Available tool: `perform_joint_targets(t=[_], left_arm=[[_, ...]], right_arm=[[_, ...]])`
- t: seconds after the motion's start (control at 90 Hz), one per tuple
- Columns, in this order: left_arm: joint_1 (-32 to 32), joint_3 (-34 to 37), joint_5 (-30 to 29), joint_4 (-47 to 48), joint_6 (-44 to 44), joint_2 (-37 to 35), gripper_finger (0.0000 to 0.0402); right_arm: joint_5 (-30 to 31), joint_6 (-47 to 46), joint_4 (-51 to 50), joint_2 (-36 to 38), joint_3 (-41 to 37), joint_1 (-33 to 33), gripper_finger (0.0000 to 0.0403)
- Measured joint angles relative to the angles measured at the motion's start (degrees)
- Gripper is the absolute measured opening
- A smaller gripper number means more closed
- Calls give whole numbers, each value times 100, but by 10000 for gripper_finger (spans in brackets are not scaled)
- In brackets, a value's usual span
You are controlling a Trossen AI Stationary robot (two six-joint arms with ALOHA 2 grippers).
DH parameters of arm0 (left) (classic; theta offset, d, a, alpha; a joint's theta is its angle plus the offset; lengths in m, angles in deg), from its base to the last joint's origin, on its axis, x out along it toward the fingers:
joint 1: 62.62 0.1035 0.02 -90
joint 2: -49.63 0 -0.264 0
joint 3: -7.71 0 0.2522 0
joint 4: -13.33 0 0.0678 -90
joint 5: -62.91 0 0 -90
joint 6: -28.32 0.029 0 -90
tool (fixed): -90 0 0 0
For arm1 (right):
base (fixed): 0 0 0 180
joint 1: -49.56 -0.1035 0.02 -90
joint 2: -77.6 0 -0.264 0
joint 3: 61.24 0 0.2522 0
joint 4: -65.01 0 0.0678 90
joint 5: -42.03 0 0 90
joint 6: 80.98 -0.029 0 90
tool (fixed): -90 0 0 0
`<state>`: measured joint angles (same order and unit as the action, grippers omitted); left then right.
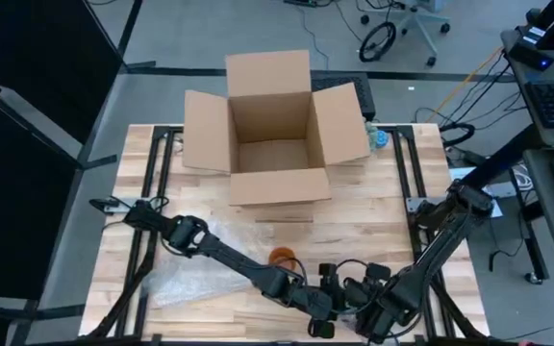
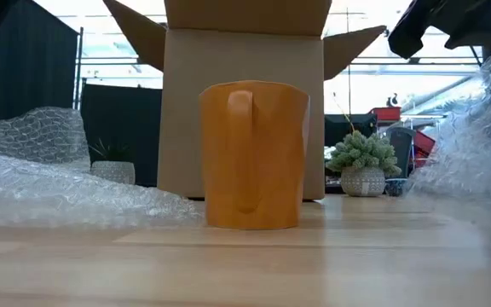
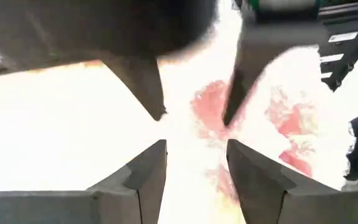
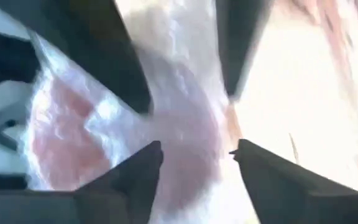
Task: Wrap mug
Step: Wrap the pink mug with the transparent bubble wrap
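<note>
Orange and matte, the mug (image 2: 254, 155) is seen upright at the centre of the low view, its long axis vertical and its handle turned toward the camera, so that the handle shows as a narrow vertical strip left of the mug's middle. In the high view the mug (image 1: 284, 257) appears as a small orange spot in the lower centre of the frame, on the wooden table (image 1: 373, 207), below the open cardboard box (image 1: 275, 130).

At the lower left of the high view a sheet of clear bubble wrap (image 1: 186, 274) is spread on the table; in the low view it is heaped to the left of the mug, and more of it is lifted at the right edge of the frame.

The left gripper (image 1: 323, 306) is reached in from the left to the lower centre of the high view, just below and to the right of the mug. Its fingers (image 3: 145, 180) are shown spread apart in the left wrist view, with nothing visibly between them.

The right gripper (image 1: 365, 298) is placed just beside it, to its right. Its fingers (image 4: 132, 180) are likewise parted, with blurred bubble wrap seen beyond them.
</note>
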<state>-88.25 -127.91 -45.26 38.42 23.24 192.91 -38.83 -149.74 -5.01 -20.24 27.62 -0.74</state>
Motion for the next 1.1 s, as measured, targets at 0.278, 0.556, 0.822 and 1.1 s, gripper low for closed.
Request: perform_joint_targets(t=[0.278,0.556,0.822,1.1], left_arm=[[2,0,8,-9,2,0,154],[7,0,7,-11,-14,0,154],[7,0,6,-17,-20,0,154],[3,4,-11,15,-15,0,154]], right_arm=[[134,153,377,787,26,-72,243],[118,615,1533,208,36,-431,194],[97,604,1299,-249,34,-333,71],[121,519,893,-364,38,-168,8]])
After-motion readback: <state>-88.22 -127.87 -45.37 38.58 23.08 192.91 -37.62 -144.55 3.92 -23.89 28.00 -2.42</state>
